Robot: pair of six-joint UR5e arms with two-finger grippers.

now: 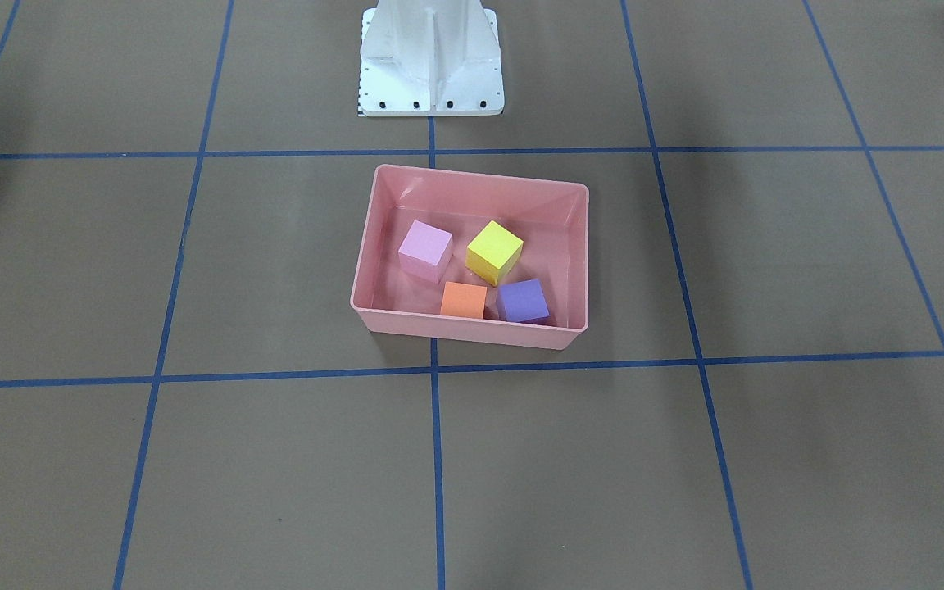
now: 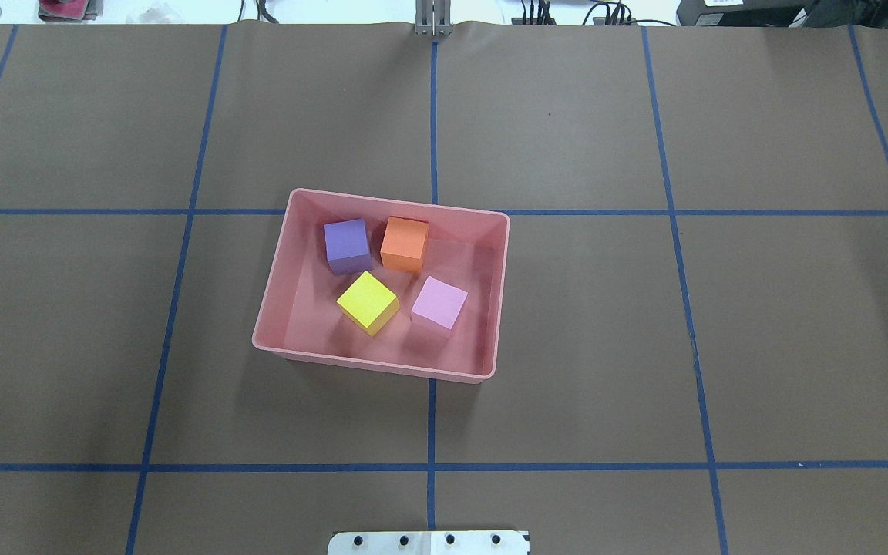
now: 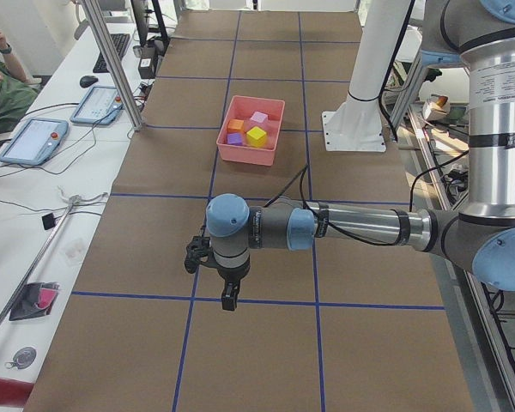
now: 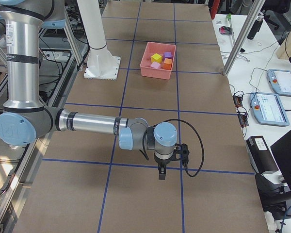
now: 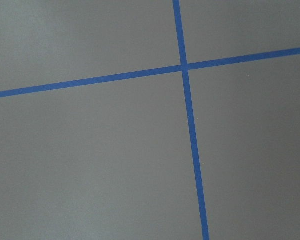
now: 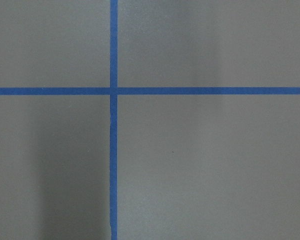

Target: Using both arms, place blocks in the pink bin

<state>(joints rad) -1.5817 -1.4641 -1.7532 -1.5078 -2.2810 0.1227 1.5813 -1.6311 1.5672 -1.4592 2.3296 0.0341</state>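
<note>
**A:** Where are the blocks?
**B:** All in the bin [image 2: 382, 367] mid-counter [image 2: 644, 347]: orange block [image 2: 405, 240], yellow block [image 2: 368, 301], purple block [image 2: 347, 243], pink block [image 2: 438, 304].
**A:** And the pincers?
**B:** Left pincer [image 3: 227, 296] and right pincer [image 4: 161, 172] hang at opposite counter ends, well apart from the bin. Neither is clearly nearer. Spread or pressed together, cannot tell. Probably nothing is left to move.

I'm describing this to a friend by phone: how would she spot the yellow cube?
On the brown table crossed by blue tape stands one pink bin. Inside it, the yellow block sits in the half nearer the robot's white base, beside the pale pink block. It is the only yellow one of four, set cornerwise to the walls.
</note>
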